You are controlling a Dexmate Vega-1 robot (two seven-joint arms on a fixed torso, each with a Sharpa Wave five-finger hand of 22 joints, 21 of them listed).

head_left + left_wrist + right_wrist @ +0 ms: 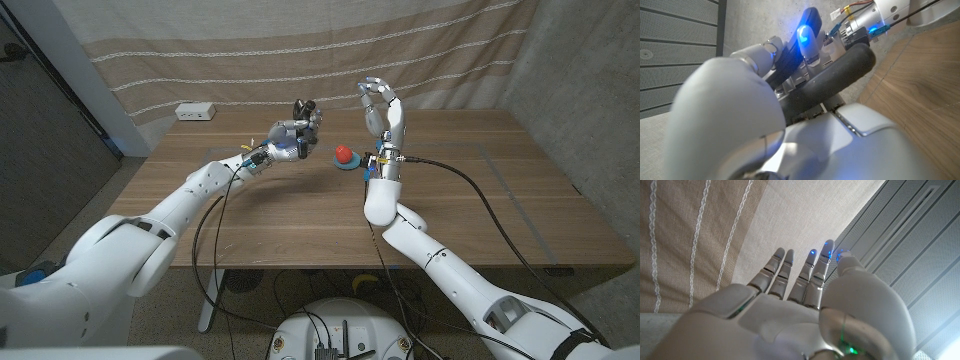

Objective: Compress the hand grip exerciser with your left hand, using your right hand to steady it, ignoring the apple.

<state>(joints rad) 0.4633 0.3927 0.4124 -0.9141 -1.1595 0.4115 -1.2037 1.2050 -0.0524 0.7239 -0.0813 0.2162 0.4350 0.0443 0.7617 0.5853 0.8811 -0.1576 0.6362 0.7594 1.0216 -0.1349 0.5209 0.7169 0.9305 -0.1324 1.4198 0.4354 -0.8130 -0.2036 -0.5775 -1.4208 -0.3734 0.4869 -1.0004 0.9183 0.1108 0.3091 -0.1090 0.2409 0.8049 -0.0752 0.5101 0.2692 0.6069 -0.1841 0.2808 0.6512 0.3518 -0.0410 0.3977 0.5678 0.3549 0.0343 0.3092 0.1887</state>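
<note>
**Left hand grips the exerciser in the air; right hand raised and spread**

Your left hand (287,140) is lifted above the desk (300,215), fingers wrapped around the hand grip exerciser (303,112), whose black handles stick up past the fingers. In the left wrist view you see a black handle of the exerciser (840,70) lying across the palm with the fingers (807,37) curled over it, one tip glowing blue.

Your right hand (382,108) stands upright, well apart from the exerciser, holding nothing, fingers slightly bent and apart. The right wrist view shows its fingers (805,275) reaching out straight, side by side, against the curtain (700,235).

The apple (343,154) sits on a small blue dish (347,164) on the desk, between your two hands and below them. A white power strip (196,112) lies at the desk's far left edge.
</note>
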